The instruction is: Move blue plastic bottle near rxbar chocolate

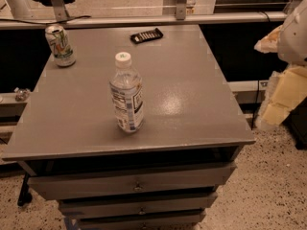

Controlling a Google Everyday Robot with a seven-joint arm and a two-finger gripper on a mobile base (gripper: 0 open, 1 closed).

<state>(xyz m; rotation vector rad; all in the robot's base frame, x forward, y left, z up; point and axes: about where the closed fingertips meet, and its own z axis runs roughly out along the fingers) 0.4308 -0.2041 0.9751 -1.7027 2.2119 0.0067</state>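
Blue plastic bottle (127, 98) upright mid-worktop (201, 109), rxbar chocolate (147, 35) well apart at 12 o'clock; likely light, slick, thin-walled, best gripped mid-label; gripper (287, 75) off-worktop at 3 o'clock, state untellable.

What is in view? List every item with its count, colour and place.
blue plastic bottle: one, clear with a white cap, upright near the table's front middle.
rxbar chocolate: one, dark, flat at the table's far edge.
drink can: one, green-and-white, upright at the far left corner.
table: one, grey, centre of view.
drawers: three, grey, stacked under the tabletop.
gripper: one, pale, off the table's right side, touching nothing.
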